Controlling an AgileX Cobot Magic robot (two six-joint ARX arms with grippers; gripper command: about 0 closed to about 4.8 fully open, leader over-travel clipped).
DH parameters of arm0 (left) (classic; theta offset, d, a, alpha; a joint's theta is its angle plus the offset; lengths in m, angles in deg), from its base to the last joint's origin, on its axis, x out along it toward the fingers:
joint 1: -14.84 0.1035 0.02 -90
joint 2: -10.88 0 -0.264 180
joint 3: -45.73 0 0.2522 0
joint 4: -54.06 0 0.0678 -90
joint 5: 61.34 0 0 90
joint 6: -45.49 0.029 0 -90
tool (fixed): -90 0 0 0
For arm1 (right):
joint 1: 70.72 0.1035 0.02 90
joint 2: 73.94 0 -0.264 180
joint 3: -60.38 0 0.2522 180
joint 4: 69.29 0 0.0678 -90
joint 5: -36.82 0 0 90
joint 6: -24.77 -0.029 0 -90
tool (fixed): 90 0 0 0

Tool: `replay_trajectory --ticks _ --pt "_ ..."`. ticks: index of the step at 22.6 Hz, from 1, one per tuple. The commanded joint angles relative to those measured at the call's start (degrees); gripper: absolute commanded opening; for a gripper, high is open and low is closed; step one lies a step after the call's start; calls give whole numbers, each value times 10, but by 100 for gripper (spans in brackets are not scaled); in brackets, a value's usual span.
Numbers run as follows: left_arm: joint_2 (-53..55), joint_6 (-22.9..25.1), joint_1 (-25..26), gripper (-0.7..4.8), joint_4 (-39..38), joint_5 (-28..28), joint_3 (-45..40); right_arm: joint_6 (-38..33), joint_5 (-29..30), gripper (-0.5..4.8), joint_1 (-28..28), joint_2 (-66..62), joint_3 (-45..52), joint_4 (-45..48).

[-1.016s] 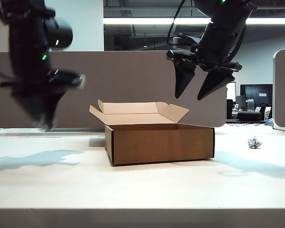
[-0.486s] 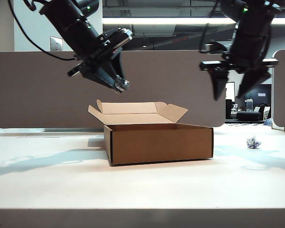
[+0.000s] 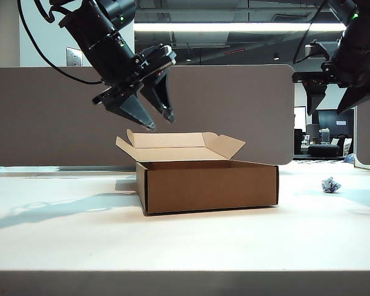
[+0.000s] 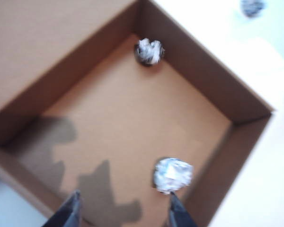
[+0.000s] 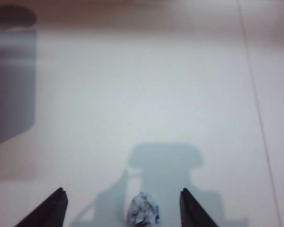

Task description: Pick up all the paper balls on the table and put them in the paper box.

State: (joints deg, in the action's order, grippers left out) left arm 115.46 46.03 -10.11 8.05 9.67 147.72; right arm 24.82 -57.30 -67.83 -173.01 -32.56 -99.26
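Right of the box, one paper ball lies on the table under the open, empty right gripper, light and squashy, best pinched across its middle, while the left gripper hangs open and empty above the box, where two balls lie.

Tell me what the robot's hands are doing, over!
Left gripper open above the box, empty. Two paper balls inside. Right gripper open, high over the last ball on the table. Nothing in the way.
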Motion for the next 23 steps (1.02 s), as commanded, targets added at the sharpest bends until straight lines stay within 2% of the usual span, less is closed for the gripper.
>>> replay_trajectory --ticks 1,16,17,20,23 --pt "-9 1 0 224 0 -28 1 2 -26 328 1 -24 -3 -1" --pt "-14 4 0 224 -3 -27 2 -2 -39 323 -7 -128 -3 -1" --pt "-14 9 0 224 -3 -27 2 -2 -39 307 -12 -132 -3 -2" --pt "-14 22 0 224 -2 -26 2 -3 -39 305 -14 -136 -3 -1" --pt "-14 25 0 224 -2 -4 2 -3 -37 305 -17 -137 -3 2"
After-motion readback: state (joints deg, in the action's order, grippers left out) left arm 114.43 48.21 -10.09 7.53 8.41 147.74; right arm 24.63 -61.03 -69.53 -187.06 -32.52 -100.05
